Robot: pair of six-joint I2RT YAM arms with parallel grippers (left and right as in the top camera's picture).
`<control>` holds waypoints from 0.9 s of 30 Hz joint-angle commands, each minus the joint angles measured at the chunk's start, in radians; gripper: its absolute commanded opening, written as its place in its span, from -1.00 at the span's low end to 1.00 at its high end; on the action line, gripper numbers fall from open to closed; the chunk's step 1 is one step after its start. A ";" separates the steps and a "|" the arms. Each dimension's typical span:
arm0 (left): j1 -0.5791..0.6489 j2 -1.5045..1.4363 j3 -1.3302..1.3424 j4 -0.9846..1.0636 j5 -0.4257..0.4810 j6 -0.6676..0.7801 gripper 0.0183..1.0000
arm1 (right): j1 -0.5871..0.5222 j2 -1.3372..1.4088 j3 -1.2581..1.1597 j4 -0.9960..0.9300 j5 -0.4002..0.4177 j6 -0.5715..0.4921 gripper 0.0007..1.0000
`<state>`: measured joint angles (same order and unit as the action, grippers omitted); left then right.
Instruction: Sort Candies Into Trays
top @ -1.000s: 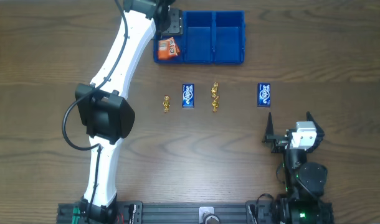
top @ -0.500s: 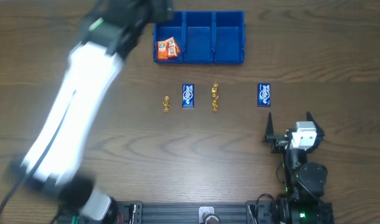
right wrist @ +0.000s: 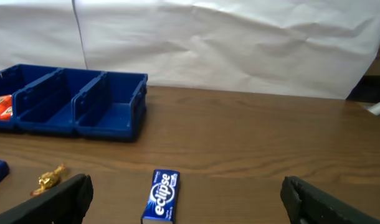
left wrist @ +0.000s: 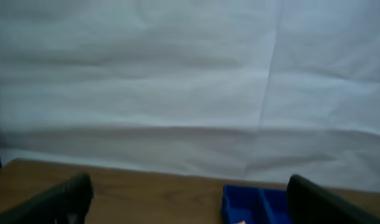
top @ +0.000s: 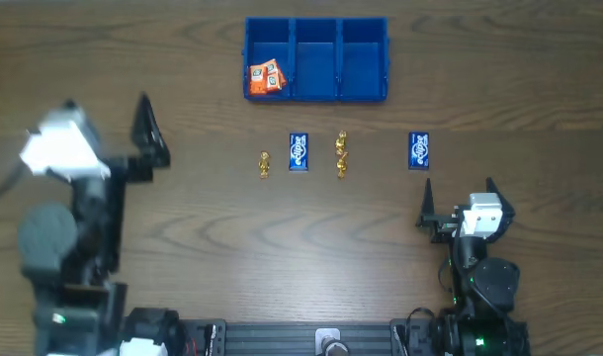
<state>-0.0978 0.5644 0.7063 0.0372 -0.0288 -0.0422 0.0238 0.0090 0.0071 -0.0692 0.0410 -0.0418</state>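
Scene: A dark brown wooden table [top: 539, 99] seen from above, with two robot arms standing at its near edge.
Tray: A blue plastic tray with three compartments [top: 366, 97] sits at the far middle of the table.
Sorted so far: Orange-wrapped candies [top: 266, 77] lie in the tray's left compartment. The middle and right compartments are bare.
Loose pieces: A row lies on the table nearer than the tray. From left to right it holds a single gold-wrapped candy [top: 265, 163], a flat blue packet [top: 299, 151] just beside it, a small cluster of gold-wrapped candies [top: 341, 154], and a second flat blue packet [top: 418, 150] well apart at the right.
Left gripper [left wrist: 190, 190]: Raised at the left side of the table, well apart from the row. Its fingers are spread wide and carry nothing.
Right gripper [top: 459, 198]: Low at the near right, fingers spread with nothing between them. The second flat blue packet lies just beyond it.
Step in hand: Probably settling the left arm back at rest after putting candy in the tray.
Doing it well: Each arm should take the piece closest to it. That means the single gold candy for the left arm and the right-hand packet for the right. Come straight down with the fingers either side of the piece. Grip a packet across its narrow width. Lift clear of the tray wall and give each kind its own bare compartment.
Risk: The gold candy and the first packet lie close together, so wide fingers may nudge the packet.
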 commanded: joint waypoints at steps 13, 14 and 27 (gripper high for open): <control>0.112 -0.500 -0.648 0.224 0.161 0.050 1.00 | 0.005 -0.006 0.000 -0.008 0.009 -0.012 1.00; 0.112 -0.517 -0.671 0.222 0.166 0.050 1.00 | 0.005 -0.006 0.000 -0.008 0.009 -0.012 1.00; 0.111 -0.552 -0.701 -0.100 0.205 0.046 1.00 | 0.005 -0.006 0.001 -0.008 0.009 -0.012 1.00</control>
<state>0.0105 0.0147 0.0196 -0.0200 0.1524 -0.0021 0.0238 0.0097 0.0071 -0.0704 0.0410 -0.0418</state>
